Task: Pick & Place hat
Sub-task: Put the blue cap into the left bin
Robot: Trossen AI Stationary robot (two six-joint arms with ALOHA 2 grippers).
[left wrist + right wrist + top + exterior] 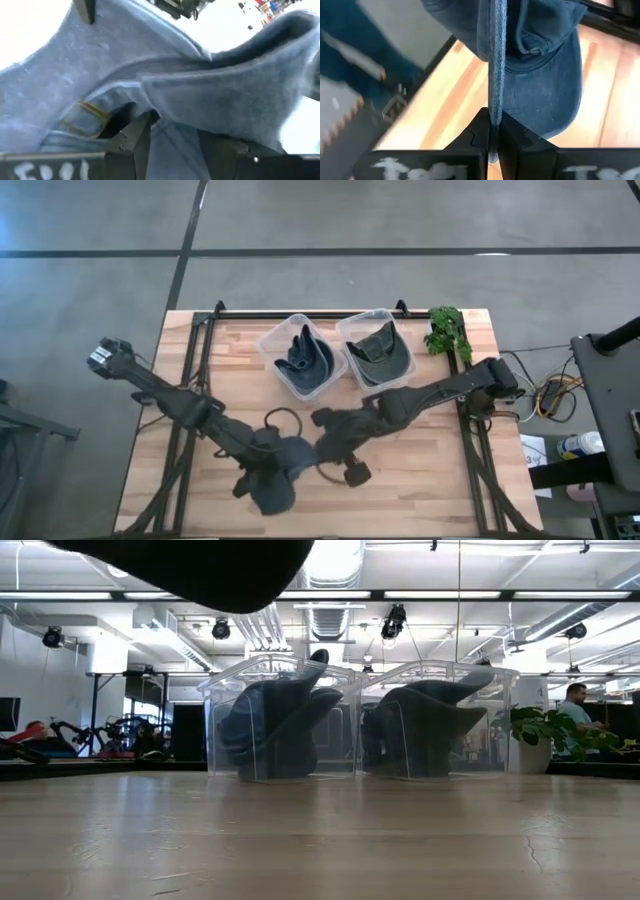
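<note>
Both fingers' pairs [492, 137] on blue hat [540, 75], above table [420, 470].

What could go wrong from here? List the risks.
1. Both hands hold the same blue cap: the right hand pinches its thin edge, the left hand has fabric between its fingers. Diverging moves could strain it or pull it free.
2. The left bin and right bin each already hold a hat, so a placement may not seat.
</note>
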